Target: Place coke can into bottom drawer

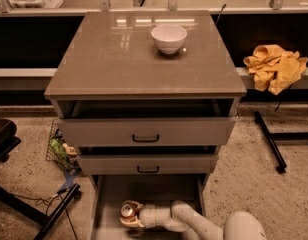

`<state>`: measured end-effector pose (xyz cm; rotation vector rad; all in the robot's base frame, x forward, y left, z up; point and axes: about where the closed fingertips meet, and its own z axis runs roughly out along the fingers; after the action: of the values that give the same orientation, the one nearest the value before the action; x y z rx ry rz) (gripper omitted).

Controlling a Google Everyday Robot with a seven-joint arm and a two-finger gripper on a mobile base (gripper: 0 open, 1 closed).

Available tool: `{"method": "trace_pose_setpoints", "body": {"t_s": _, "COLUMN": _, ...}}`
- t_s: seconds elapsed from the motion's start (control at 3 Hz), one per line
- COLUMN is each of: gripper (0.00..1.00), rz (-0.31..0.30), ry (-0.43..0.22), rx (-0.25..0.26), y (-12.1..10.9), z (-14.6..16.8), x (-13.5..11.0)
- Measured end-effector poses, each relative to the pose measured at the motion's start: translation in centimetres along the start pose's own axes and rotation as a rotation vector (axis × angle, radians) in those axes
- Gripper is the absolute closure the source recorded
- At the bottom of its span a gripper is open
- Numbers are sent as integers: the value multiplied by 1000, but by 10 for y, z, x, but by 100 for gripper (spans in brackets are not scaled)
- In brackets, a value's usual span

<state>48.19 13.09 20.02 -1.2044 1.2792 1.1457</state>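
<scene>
The coke can (128, 210), red with a silver top, stands upright inside the open bottom drawer (184, 191), near its left side wall. My gripper (131, 215) is shut on the can, its pale fingers wrapped around the can's body. My white arm (194, 223) comes in from the lower right, lying low over the drawer. The can's lower part is hidden by the fingers, so I cannot tell whether it touches the drawer floor.
Two wider drawers with black handles (145, 138) stand slightly open above. A white bowl (168, 38) sits on the cabinet top. A yellow cloth (275, 67) lies at the right. A wire basket (60, 150) and black stand legs (54, 211) are at the left.
</scene>
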Motion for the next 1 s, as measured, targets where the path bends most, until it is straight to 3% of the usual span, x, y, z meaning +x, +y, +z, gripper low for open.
{"method": "trace_pose_setpoints", "body": {"t_s": 0.33, "gripper": 100, "rz": 65, "ry": 68, "rx": 23, "y": 6, "z": -8, "x": 42}}
{"method": "trace_pose_setpoints", "body": {"t_s": 1.0, "gripper": 59, "rz": 71, "ry": 74, "rx": 25, "y": 7, "z": -10, "x": 38}}
